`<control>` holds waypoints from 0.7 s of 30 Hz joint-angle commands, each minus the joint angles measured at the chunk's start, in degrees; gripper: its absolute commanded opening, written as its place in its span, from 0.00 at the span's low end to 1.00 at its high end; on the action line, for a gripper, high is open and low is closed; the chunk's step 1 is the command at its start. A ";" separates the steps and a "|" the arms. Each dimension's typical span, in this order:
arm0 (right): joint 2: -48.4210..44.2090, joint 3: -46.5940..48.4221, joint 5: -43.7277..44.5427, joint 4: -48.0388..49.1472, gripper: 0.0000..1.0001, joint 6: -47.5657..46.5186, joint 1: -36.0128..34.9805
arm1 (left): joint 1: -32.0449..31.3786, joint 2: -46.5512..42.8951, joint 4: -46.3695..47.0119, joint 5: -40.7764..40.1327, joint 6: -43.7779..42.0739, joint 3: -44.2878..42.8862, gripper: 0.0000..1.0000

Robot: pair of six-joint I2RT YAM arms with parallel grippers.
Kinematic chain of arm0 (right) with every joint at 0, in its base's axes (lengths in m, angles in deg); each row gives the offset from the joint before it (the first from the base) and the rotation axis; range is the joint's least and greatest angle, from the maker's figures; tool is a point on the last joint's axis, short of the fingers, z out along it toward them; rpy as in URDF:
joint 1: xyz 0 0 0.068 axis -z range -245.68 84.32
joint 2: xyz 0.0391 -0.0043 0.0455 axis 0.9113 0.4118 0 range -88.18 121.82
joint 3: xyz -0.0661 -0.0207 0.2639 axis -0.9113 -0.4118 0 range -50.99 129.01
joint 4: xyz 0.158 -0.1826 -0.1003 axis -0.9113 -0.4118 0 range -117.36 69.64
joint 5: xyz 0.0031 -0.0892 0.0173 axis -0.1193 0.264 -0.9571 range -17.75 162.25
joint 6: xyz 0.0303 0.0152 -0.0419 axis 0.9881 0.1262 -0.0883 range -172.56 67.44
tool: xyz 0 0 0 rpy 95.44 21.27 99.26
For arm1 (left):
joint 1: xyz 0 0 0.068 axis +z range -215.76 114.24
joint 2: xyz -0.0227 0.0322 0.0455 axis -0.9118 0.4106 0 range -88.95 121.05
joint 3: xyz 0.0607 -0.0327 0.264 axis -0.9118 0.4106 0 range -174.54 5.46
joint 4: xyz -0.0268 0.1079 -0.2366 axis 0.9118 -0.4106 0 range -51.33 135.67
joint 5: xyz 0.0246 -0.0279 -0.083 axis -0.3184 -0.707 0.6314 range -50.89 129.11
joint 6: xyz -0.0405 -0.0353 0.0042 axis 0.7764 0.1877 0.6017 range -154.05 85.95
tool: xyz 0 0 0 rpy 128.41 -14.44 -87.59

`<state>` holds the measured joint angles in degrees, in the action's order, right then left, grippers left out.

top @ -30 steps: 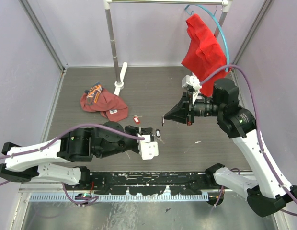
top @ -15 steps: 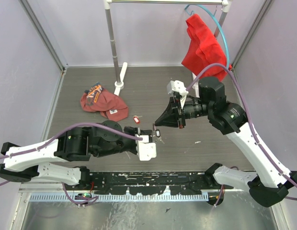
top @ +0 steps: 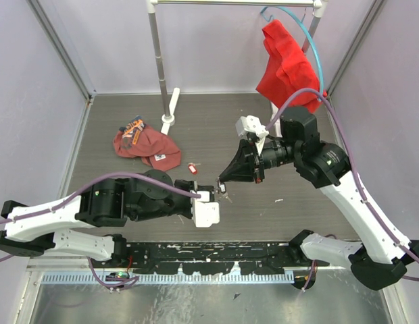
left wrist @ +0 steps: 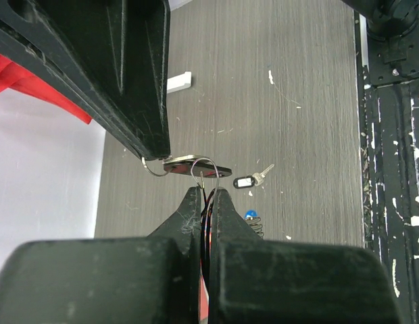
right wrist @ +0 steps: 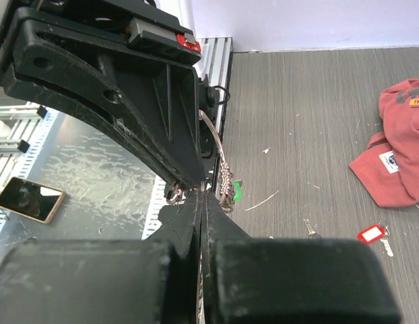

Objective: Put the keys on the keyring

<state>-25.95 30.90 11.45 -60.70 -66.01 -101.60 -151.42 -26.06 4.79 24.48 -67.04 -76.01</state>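
My left gripper [top: 213, 190] is shut on the thin wire keyring [left wrist: 198, 164], whose loop stands out above the fingertips [left wrist: 190, 200]. My right gripper [top: 224, 181] comes in from the right, shut on a flat silver key [left wrist: 186, 162], and its tip touches the ring. A green tag [right wrist: 236, 191] and a beaded chain [right wrist: 226, 177] hang at the left gripper. A black-tagged key [left wrist: 246, 181] and a blue tag [left wrist: 250, 214] lie on the table below. A red-tagged key [top: 192, 168] lies further back and also shows in the right wrist view [right wrist: 372, 233].
A red cap [top: 146, 146] lies at the back left of the table. A stand pole [top: 157, 61] rises behind it. A red cloth [top: 284, 67] hangs on a blue hoop hanger [top: 316, 54] at the back right. A black-tagged silver key [right wrist: 309, 228] lies on the table.
My right gripper has moved left and down towards the left gripper, and the two tips now meet. The left gripper has shifted slightly left.
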 commanded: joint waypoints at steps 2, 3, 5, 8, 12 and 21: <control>1.20 3.12 -3.00 -2.10 0.01 -2.89 -0.42 | -0.28 -0.23 0.80 1.63 0.31 -3.04 0.00; 1.36 3.28 -3.16 -2.56 0.01 -3.18 -0.44 | -0.23 -0.21 0.80 1.69 0.38 -3.00 0.00; 1.86 3.61 -3.71 -3.17 0.01 -3.62 -0.54 | -0.27 -0.18 0.80 1.76 0.32 -3.07 0.00; 2.25 3.87 -4.06 -3.75 0.01 -4.10 -1.02 | -0.22 -0.05 0.71 1.71 0.32 -3.16 0.00; 2.45 4.12 -4.34 -4.22 0.01 -4.46 -1.34 | -0.26 0.19 0.50 1.80 0.34 -3.28 0.00; 3.13 4.77 -5.90 -5.09 0.01 -5.23 -1.80 | -0.24 0.52 0.19 1.88 0.37 -3.61 0.00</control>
<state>-23.15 33.09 7.91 -66.14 -70.30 -102.98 -151.42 -25.53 4.55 25.72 -66.91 -77.19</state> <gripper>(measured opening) 0.029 0.027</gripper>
